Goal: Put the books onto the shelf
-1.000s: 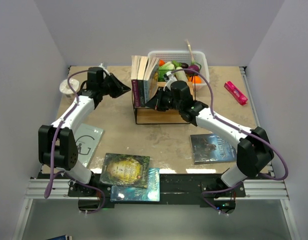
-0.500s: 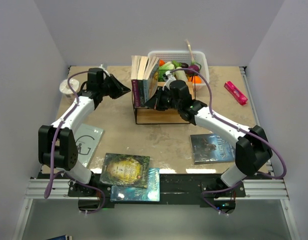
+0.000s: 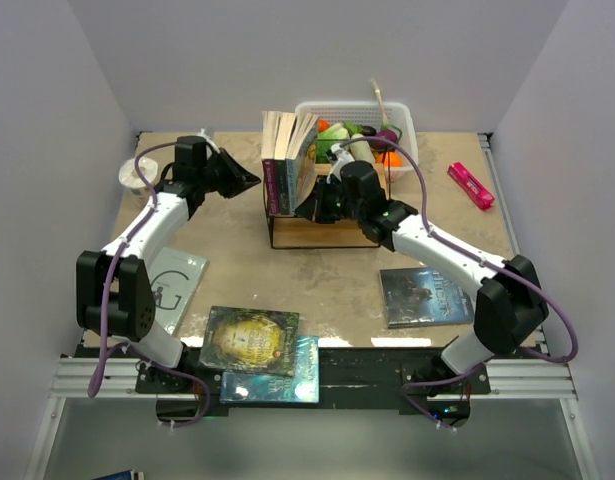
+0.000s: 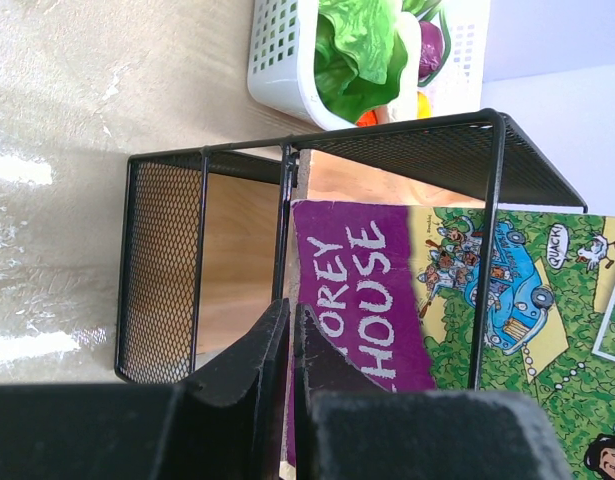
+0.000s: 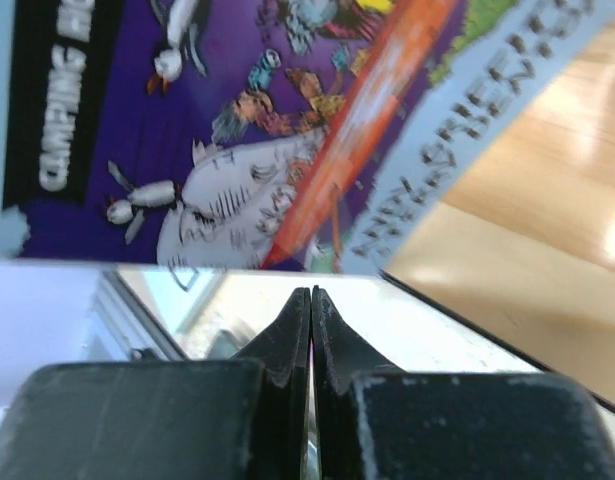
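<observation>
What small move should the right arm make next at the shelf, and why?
Probably nudge the shut right gripper a little to the left. The outermost book in the shelf leans toward it, and the shut left gripper sits by the purple book on the other side, so a nudge might stand it upright.

Plain white walls (image 3: 287,50) enclose a worn tan table (image 3: 327,280).

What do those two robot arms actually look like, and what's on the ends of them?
The left arm and right arm match: white tube-like segments joined by chunky black joints, a purple cable looping along each. The left gripper and right gripper are black, each with two fingers tapering to thin tips.
</observation>
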